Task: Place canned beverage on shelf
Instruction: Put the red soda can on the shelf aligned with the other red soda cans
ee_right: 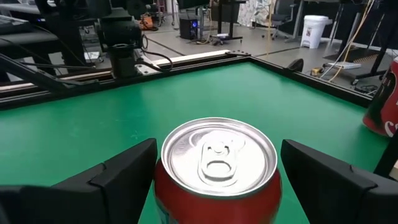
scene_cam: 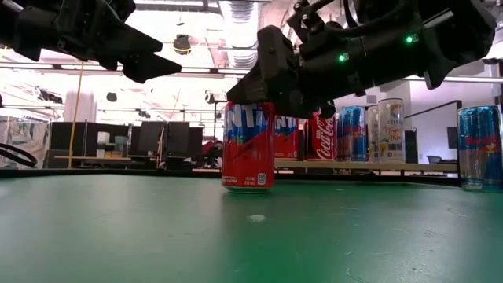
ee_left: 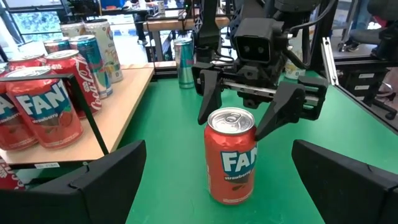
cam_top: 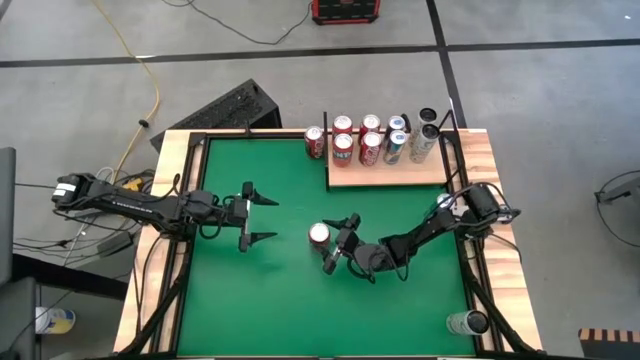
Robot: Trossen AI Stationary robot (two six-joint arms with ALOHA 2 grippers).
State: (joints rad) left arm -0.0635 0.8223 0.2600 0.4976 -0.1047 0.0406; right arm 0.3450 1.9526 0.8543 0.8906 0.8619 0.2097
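A red Fanta can [cam_top: 319, 234] stands upright on its base in the middle of the green table, also in the low view [scene_cam: 248, 145]. My right gripper [cam_top: 338, 243] is open and comes at it from the table's right. Its fingers [ee_left: 208, 99] stand on either side of the can's upper part [ee_right: 217, 162], with gaps showing on both sides. My left gripper [cam_top: 272, 219] hangs open to the can's left and holds nothing. The shelf [cam_top: 385, 172], a pale wooden board, lies at the far right and carries several cans [cam_top: 372, 140].
One red can [cam_top: 315, 142] stands on the green just left of the shelf. A silver and blue can [cam_top: 466, 322] stands by the near right corner. Thin black posts [ee_left: 93, 118] rise at the shelf's edges. Wooden rails [cam_top: 170, 240] border the table.
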